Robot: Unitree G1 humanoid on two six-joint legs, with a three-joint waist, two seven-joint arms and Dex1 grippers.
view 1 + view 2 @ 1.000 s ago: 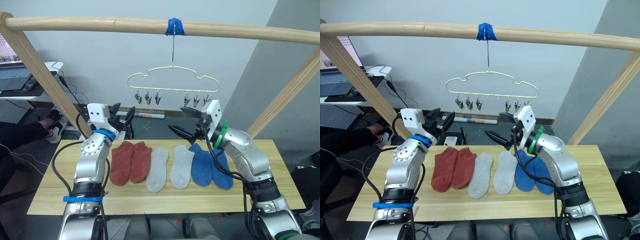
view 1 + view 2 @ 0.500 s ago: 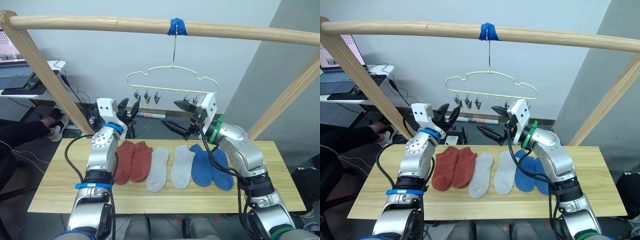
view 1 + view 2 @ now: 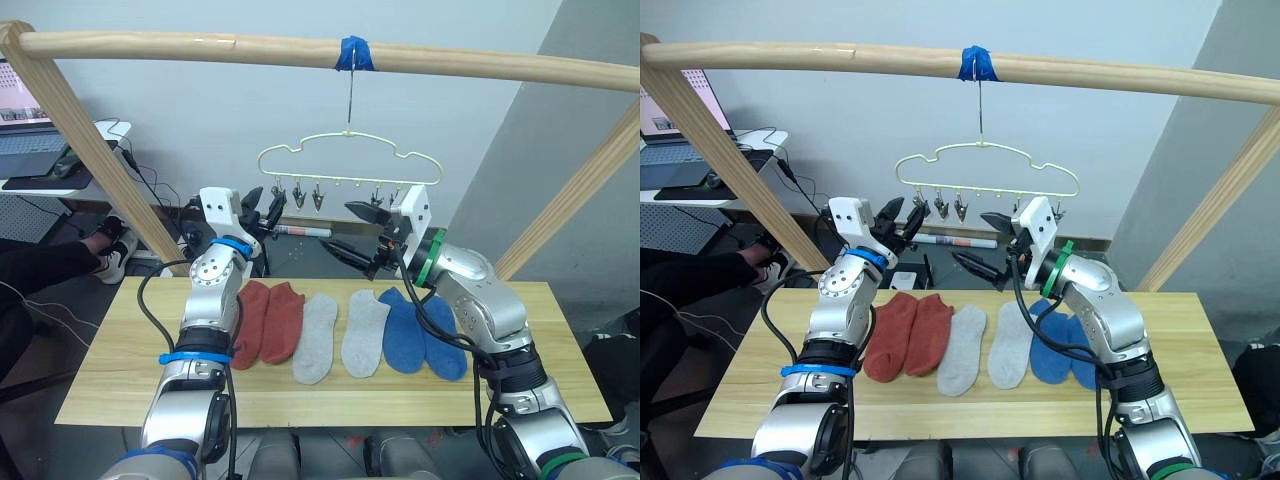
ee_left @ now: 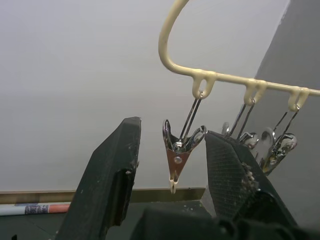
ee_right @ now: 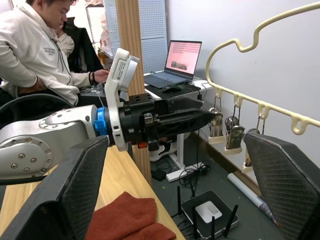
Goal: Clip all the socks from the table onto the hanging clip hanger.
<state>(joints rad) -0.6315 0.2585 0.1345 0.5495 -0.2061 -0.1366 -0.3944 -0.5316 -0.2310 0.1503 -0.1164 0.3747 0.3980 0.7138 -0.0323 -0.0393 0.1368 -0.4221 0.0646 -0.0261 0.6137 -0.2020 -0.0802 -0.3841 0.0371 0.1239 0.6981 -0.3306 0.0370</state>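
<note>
Metal clip [image 4: 178,150] hangs between the left gripper's [image 4: 172,165] partly open fingers [image 4: 116,165], untouched.

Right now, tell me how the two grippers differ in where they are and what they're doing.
The left gripper is raised at the clip hanger's left end, its open fingers straddling the end clip without touching it. The right gripper is higher, in front of the clips on the hanger's right side, spread wider and around nothing. Both are open, empty and above the table, where all six socks lie.
</note>
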